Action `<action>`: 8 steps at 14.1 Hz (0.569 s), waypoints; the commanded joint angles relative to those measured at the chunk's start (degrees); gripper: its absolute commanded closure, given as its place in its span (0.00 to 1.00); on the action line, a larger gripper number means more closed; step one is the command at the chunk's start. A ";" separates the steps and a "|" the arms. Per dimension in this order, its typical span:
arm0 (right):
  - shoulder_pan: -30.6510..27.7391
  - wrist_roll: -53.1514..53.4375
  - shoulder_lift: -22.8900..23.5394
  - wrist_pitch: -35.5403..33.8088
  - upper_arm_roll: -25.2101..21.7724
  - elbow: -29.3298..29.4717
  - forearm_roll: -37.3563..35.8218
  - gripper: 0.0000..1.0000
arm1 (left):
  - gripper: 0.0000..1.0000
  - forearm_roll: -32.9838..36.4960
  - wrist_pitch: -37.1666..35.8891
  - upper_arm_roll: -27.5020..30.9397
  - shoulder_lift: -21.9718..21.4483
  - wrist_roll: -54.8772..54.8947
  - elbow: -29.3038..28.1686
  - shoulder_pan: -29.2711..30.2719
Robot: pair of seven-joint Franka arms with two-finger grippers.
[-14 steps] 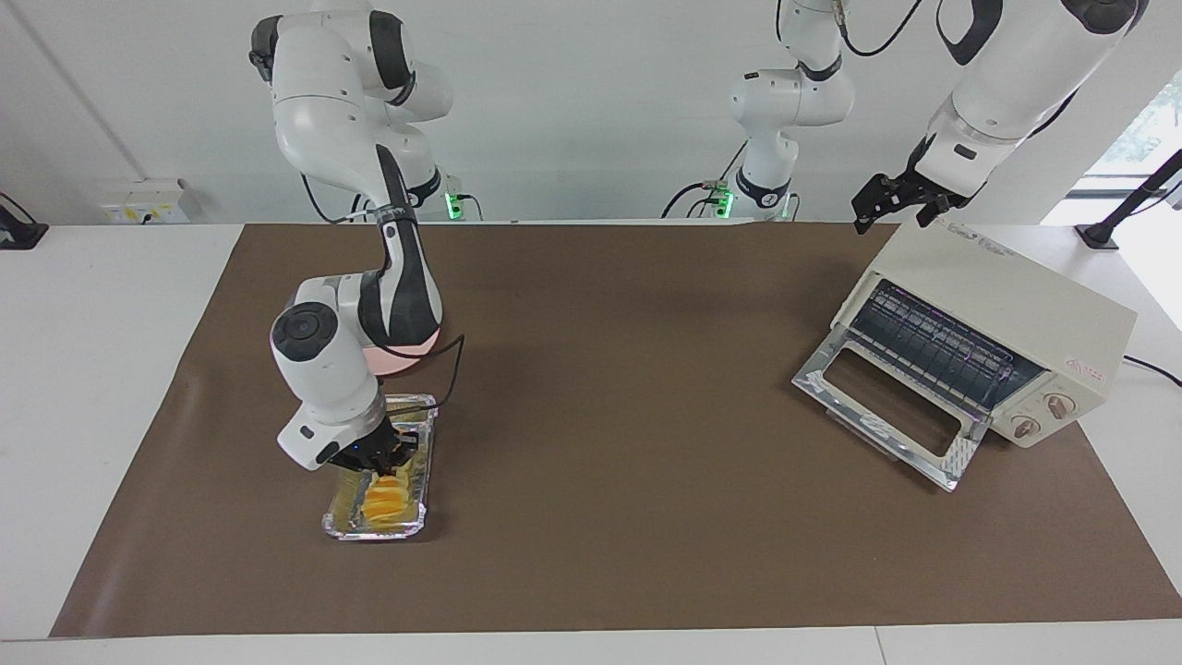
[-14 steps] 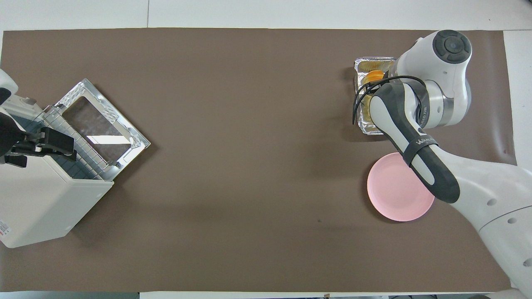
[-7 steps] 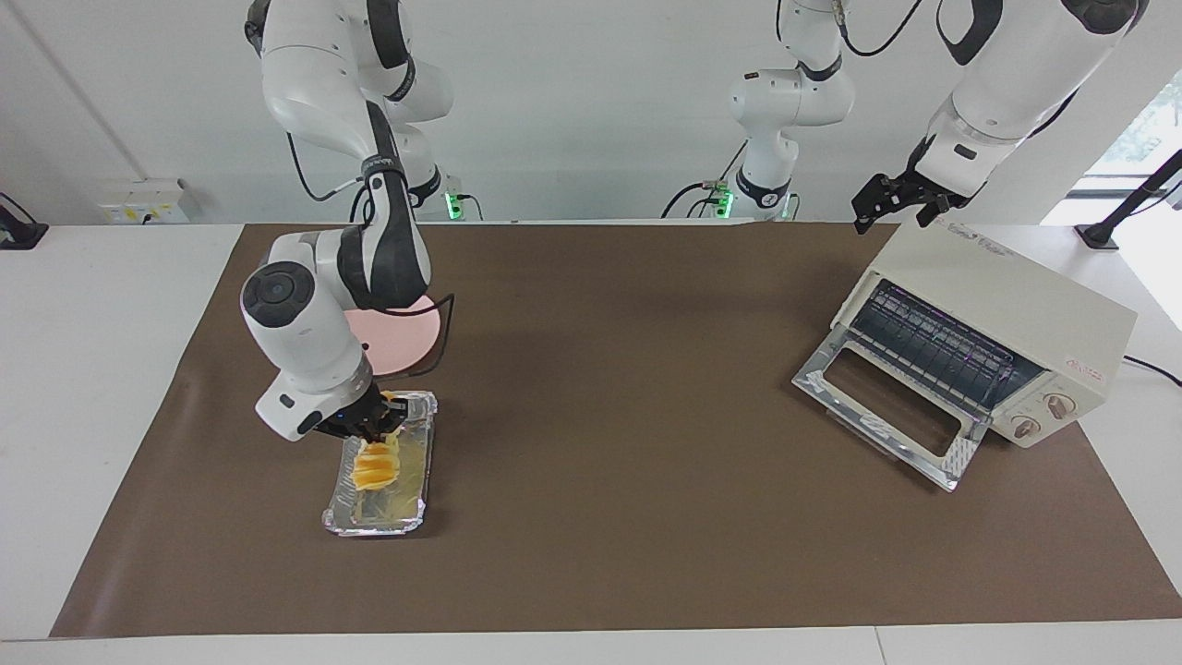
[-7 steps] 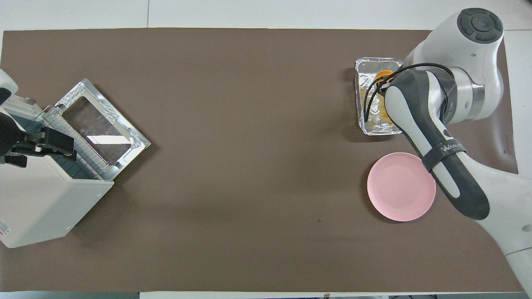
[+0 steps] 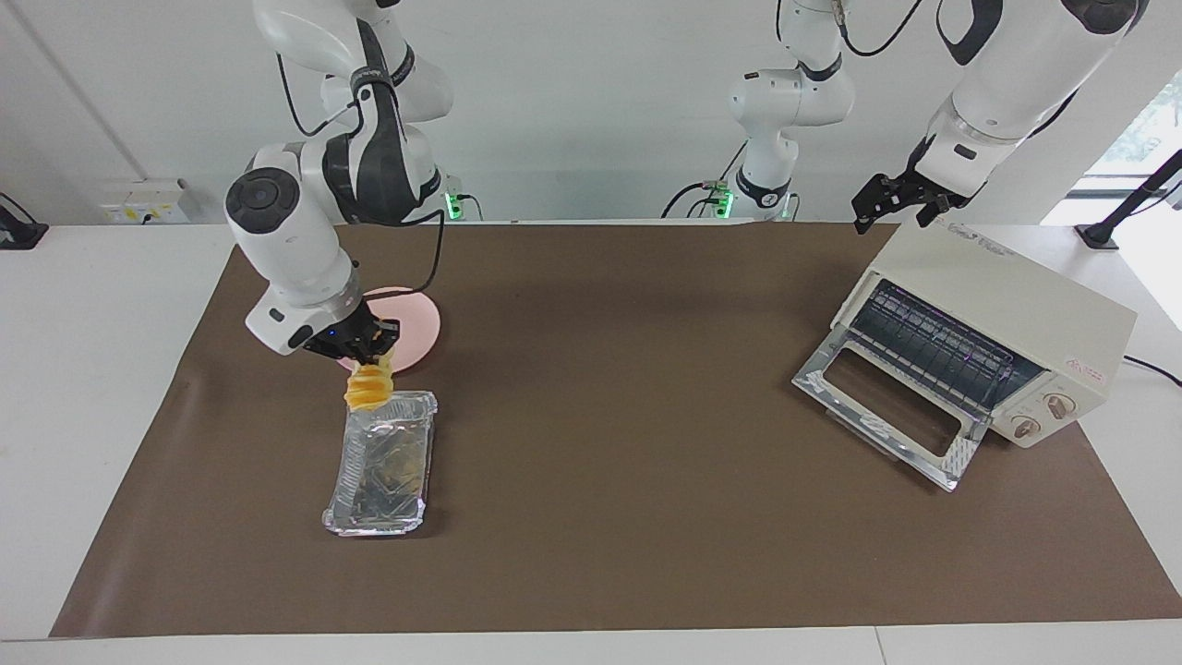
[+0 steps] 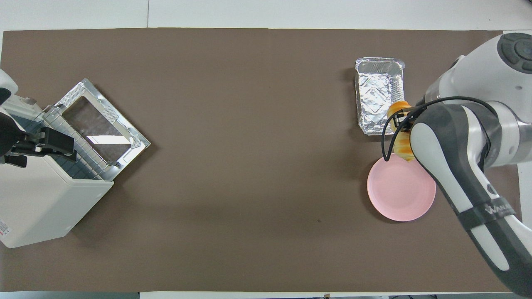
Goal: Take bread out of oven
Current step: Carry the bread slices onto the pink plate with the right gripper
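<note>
The bread [image 5: 367,388], a ridged golden-yellow loaf, hangs level from my right gripper [image 5: 371,358], which is shut on its middle. It is in the air over the gap between the foil tray [image 5: 383,466] and the pink plate [image 5: 417,325]. From overhead the bread [image 6: 400,135] shows just past the plate's rim [image 6: 395,195]. The cream-white oven [image 5: 1002,300] stands at the left arm's end of the table with its door [image 5: 882,406] dropped open and only the wire rack showing inside. My left gripper [image 5: 891,220] hangs open over the oven's top and holds nothing.
The foil tray [image 6: 377,95] lies with nothing in it, farther from the robots than the plate. The oven [image 6: 39,203] and its open door [image 6: 104,124] take up the mat's corner at the left arm's end. A brown mat covers the table.
My right gripper has lifted the bread out of the foil tray and carried it toward the pink plate. The left arm has not moved.
</note>
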 commanded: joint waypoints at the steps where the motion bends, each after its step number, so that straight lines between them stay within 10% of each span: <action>1: -0.72 -0.39 -13.89 11.29 0.35 -20.96 2.03 1.00 | 0.00 -0.41 -0.55 -0.14 -0.91 0.43 -0.51 0.54; 8: -0.28 -0.66 -21.58 29.68 0.35 -41.06 2.03 1.00 | 0.00 -0.41 -0.55 -0.14 -0.91 0.43 -0.51 0.54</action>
